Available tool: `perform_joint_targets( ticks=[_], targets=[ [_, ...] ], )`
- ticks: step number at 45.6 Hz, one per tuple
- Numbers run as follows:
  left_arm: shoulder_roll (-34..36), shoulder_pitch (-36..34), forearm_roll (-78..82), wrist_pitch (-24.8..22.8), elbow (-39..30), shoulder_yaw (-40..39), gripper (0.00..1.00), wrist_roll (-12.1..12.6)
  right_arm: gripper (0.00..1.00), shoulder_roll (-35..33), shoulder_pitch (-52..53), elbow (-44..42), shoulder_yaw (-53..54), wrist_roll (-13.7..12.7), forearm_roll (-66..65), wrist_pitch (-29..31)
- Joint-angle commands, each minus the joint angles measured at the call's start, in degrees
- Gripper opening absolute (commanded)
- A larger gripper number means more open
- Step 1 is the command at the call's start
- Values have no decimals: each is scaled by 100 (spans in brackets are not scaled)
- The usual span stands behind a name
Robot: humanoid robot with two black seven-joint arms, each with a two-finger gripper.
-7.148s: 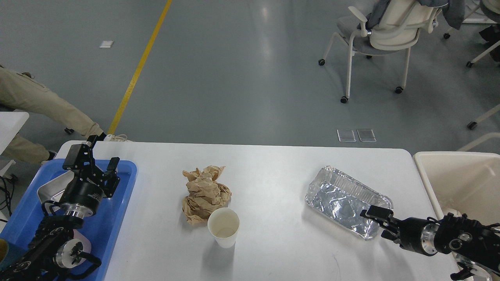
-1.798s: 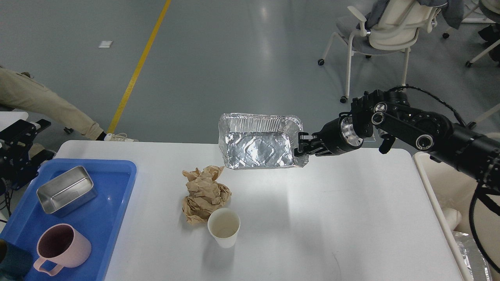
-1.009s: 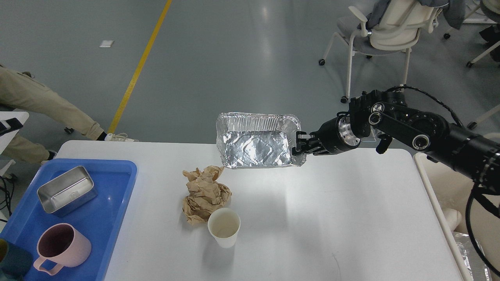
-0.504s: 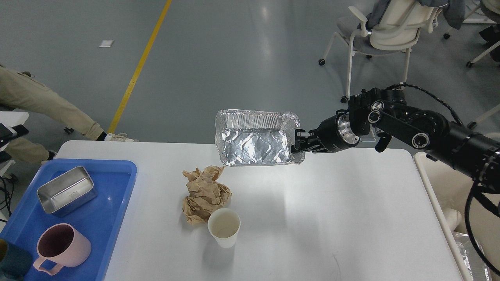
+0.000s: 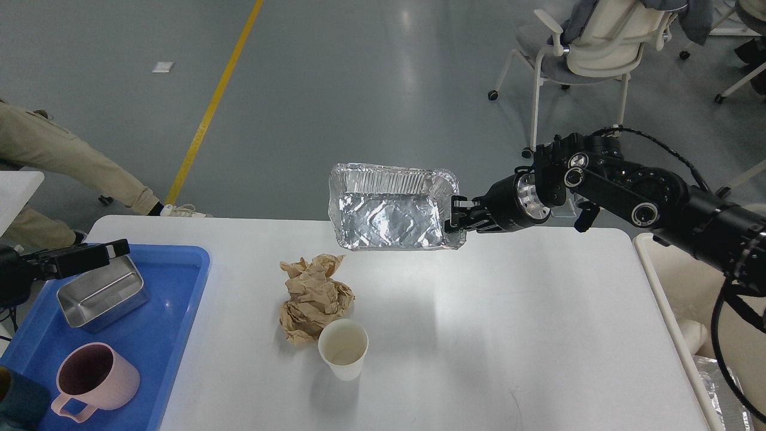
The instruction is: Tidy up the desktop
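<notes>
Holding: your right claw (image 5: 458,214) pinched one rim of the foil tray (image 5: 392,208) above the table's (image 5: 479,335) far edge; thin foil could buckle, slip. Left claw (image 5: 111,248): empty; open or shut, untellable.

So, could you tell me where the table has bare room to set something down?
The desktop is bare on its right half, from the paper cup across to the cream bin. It is crowded around the crumpled paper and on the blue tray.

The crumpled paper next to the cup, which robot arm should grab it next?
Probably the left. The right gripper is busy, shut on the foil pan held in the air. The left gripper holds nothing and sits over the blue tray, on the paper's side.
</notes>
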Motion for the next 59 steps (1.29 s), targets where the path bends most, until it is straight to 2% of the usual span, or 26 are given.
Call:
perform_joint_targets(
  ticks=[1,4,6,21,29,38,51,59],
  targets=[
    [-40,-498,1019,-184,0,448,97,-488,0,6,-4,4,12,-7,-5,-9],
    [-40,-858,1398,-202,-9,852,97,-699,0,33,-4,-4,3,-7,-5,-9],
    [-40,-1104,1504,-202,-17,1159,97,-726,0,33,-13,-4,12,2,4,-18],
    [-532,-3239,1557,-228,-61,3471,97,-665,0,33,-48,-4,3,-7,-5,-35],
    [-1138,-4303,1557,-615,-61,4245,97,-612,0,33,-57,-4,12,2,4,-44],
    [-1710,-4901,1662,-914,-61,4772,97,-568,0,41,-57,-4,12,2,4,-53],
    [-2509,-5587,1961,-940,-17,5906,97,-568,0,33,-66,-4,12,20,13,-61],
    [-3028,-5623,1996,-923,263,5968,97,-568,0,33,-66,4,38,20,13,-88]
  ],
)
